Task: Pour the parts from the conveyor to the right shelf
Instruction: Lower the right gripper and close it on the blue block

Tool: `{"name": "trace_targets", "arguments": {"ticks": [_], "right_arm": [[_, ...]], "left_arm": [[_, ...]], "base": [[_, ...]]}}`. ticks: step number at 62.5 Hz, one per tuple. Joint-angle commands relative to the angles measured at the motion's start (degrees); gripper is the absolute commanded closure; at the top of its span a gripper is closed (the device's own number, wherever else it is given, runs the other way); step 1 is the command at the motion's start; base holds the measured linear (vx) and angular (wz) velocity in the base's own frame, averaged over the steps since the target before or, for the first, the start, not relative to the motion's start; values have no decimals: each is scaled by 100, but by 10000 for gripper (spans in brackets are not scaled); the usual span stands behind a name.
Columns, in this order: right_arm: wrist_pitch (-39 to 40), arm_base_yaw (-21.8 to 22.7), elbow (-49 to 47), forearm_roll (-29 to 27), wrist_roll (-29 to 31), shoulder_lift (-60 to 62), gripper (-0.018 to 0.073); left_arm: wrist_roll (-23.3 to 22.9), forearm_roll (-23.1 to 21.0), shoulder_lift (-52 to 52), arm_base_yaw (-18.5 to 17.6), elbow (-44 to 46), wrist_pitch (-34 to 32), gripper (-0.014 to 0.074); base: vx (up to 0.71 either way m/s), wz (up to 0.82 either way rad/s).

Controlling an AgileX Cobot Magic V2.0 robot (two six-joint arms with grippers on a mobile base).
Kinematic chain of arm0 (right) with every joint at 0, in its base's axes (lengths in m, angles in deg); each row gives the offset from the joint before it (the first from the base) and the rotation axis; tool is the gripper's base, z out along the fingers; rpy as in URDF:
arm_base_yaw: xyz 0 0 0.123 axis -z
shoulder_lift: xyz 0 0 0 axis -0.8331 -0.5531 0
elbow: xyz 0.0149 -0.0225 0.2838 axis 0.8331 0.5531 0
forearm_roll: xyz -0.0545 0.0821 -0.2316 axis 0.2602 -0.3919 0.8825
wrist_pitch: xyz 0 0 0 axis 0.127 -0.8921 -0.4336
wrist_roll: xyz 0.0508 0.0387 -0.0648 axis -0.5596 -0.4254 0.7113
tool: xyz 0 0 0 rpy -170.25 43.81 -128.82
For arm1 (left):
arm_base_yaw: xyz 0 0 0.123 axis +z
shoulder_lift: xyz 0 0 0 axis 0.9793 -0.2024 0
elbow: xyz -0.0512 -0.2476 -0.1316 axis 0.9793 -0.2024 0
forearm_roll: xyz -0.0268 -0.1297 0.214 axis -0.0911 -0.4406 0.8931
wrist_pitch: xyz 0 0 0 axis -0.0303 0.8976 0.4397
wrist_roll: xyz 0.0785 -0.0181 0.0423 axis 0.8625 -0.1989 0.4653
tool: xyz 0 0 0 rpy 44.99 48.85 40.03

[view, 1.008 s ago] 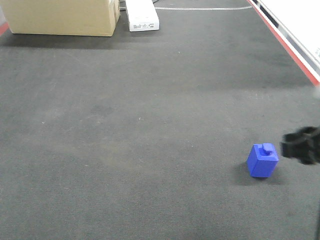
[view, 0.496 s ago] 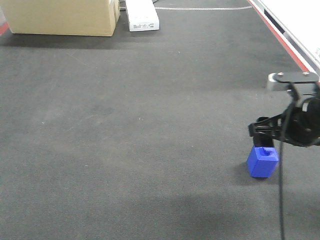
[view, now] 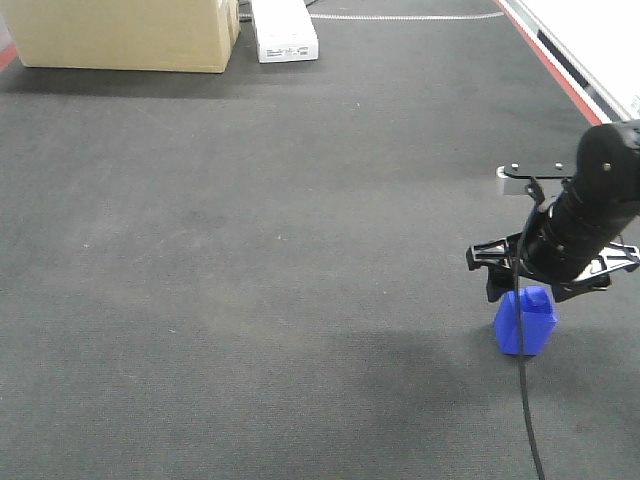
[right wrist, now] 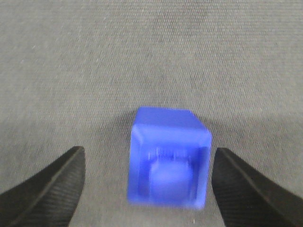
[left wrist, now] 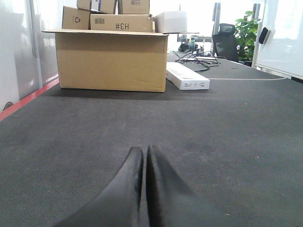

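One of the parts, a bright-blue block [view: 527, 325], stands on the dark conveyor belt [view: 250, 250] at the right. My right gripper [view: 530, 288] hangs just above it, with its top still showing in the front view. In the right wrist view the block [right wrist: 168, 158] sits between my right gripper's [right wrist: 149, 153] two spread fingers, closer to the right fingertip [right wrist: 232, 165], with belt showing on both sides; the gripper is open. My left gripper [left wrist: 144, 149] is shut on nothing, low over the belt [left wrist: 213, 132]. The right shelf is out of view.
A large cardboard box [view: 125, 35] and a flat white box [view: 284, 30] lie at the belt's far end. The red conveyor edge [view: 560, 75] runs along the right side, with a white surface beyond it. The box [left wrist: 111, 59] is stacked with smaller cartons.
My right gripper came in from the right edge of the front view and now hangs over the blue block. The block has stayed in place.
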Motion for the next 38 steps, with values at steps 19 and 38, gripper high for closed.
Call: {"name": "trace_targets", "arguments": {"ticks": [19,38], "right_arm": [[-204,55,-265,378,-192,-372,111],[163,55,-265,209,-132,54,575]], "left_arm": [[-44,-14,80,13,-178,-416,603],[-44,-14,80,13,-178,-416,603]], "base": [[0,0],[0,0]]}}
